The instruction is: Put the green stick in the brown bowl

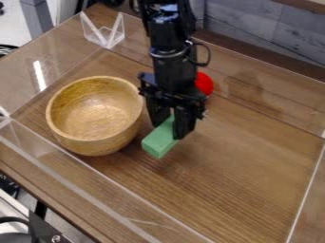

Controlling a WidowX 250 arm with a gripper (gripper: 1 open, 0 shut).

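While gripper (172,121) clamps it, green stick (159,141) hangs tilted, low end bowlward.

One brown bowl (94,115) is sitting on the wooden surface (241,180); one green stick (162,140) is showing beside it; one red round fruit (203,84) is lying behind the single robot arm (169,47); clear walls are bordering everything.
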